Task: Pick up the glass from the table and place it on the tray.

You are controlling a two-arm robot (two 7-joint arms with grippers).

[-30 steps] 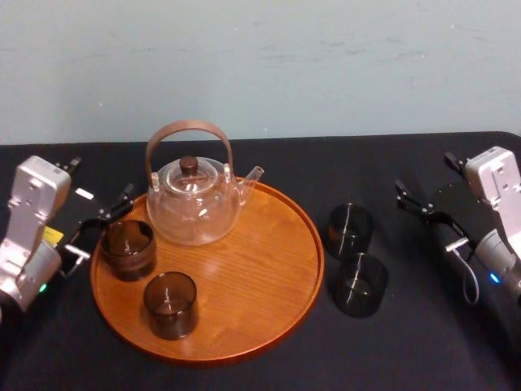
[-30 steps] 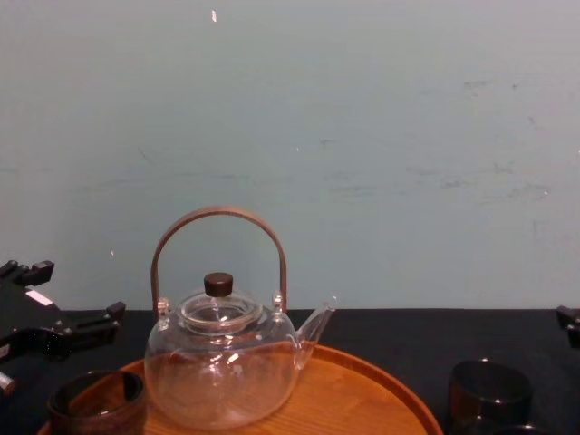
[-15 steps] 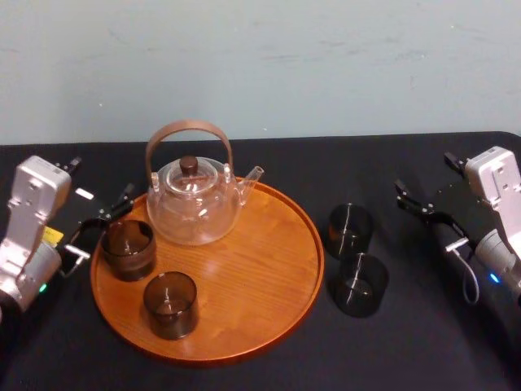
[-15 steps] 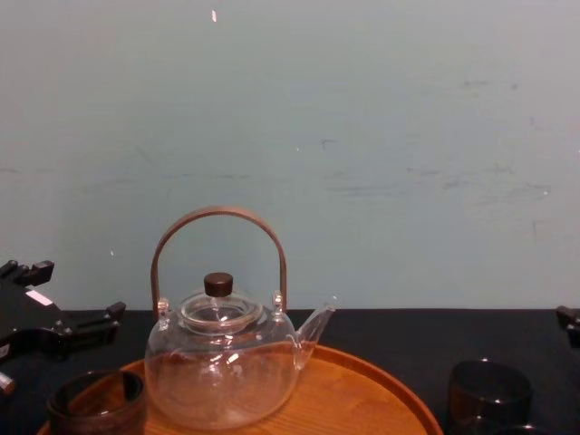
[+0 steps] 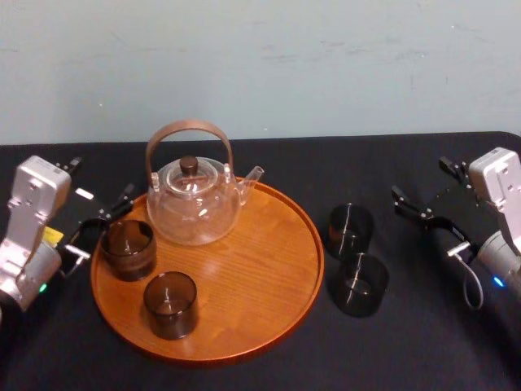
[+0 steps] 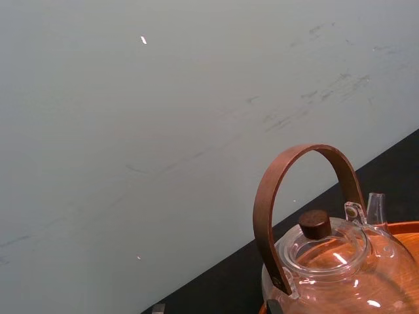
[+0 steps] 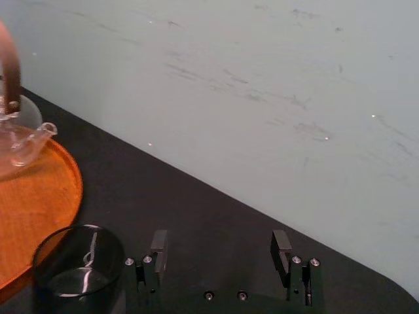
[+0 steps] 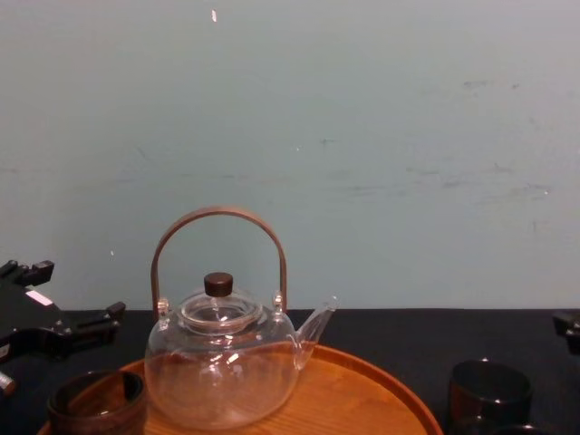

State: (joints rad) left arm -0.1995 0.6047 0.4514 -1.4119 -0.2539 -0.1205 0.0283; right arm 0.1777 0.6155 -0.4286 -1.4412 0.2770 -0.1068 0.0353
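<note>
Gaping empty, the jaws of the right gripper [image 5: 420, 181] hang above the worktop [image 5: 407, 350] near the glass [image 5: 350, 230], which stands off the tray [image 5: 260, 269], just beside its right rim, with a second glass [image 5: 361, 283] close by. The left gripper [image 5: 99, 181], jaws also released, sits by the tray's left rim beside a third glass [image 5: 127, 248] on it.
</note>
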